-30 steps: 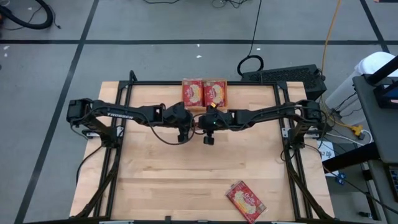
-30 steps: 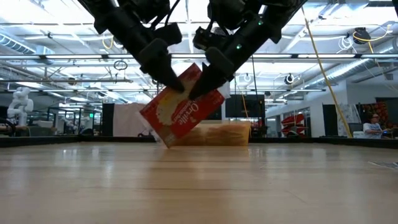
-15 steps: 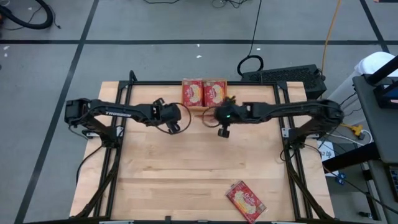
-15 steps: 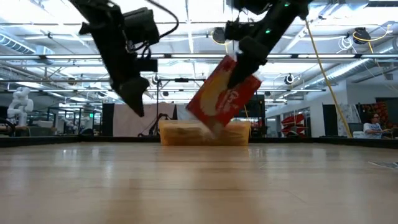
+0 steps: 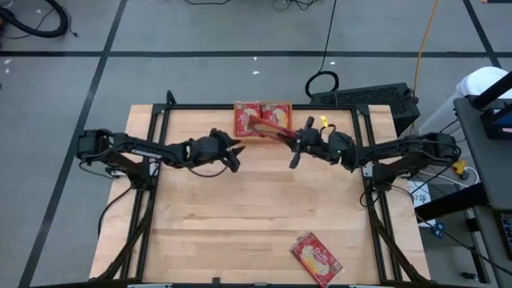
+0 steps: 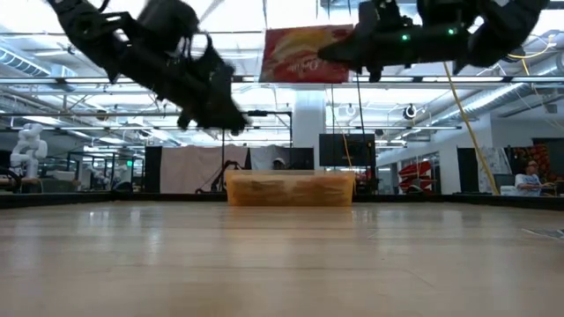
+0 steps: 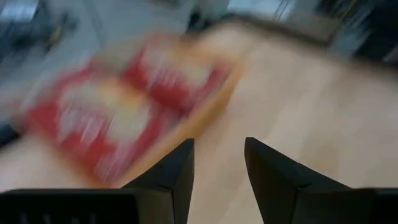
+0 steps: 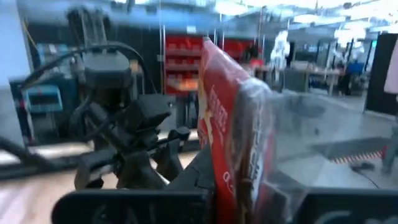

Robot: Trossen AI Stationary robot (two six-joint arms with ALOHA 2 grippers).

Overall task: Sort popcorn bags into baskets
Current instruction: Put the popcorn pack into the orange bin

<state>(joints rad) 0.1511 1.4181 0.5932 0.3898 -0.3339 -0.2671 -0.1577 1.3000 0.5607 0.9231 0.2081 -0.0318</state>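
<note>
An orange basket (image 6: 289, 188) stands at the table's far edge with two red popcorn bags (image 5: 278, 114) lying flat inside. My right gripper (image 5: 294, 140) is just right of the basket, shut on another red popcorn bag (image 6: 304, 55) that it holds high over the table. My left gripper (image 5: 234, 154) hovers left of the basket, open, with nothing between its fingers (image 7: 180, 174). A further popcorn bag (image 5: 316, 258) lies flat near the table's front edge, right of centre. My right gripper pinches the bag's right-hand end (image 8: 230, 165) between its two fingers, which reach in about level from the table's right. The bag stands on its long edge, its printed face toward the table's near side. It sticks out leftward over the basket (image 5: 291, 112), clear of everything.
A black frame (image 5: 256, 106) runs along the table's far edge and down both sides by the arm bases. The broad middle of the wooden table (image 5: 240, 208) holds nothing but the loose bag near the front edge.
My left gripper has let go of the bag that both grippers held over the table's middle and has stayed near there. My right gripper has carried the bag up and toward the far right, tipping it from a downward slant to about level.
</note>
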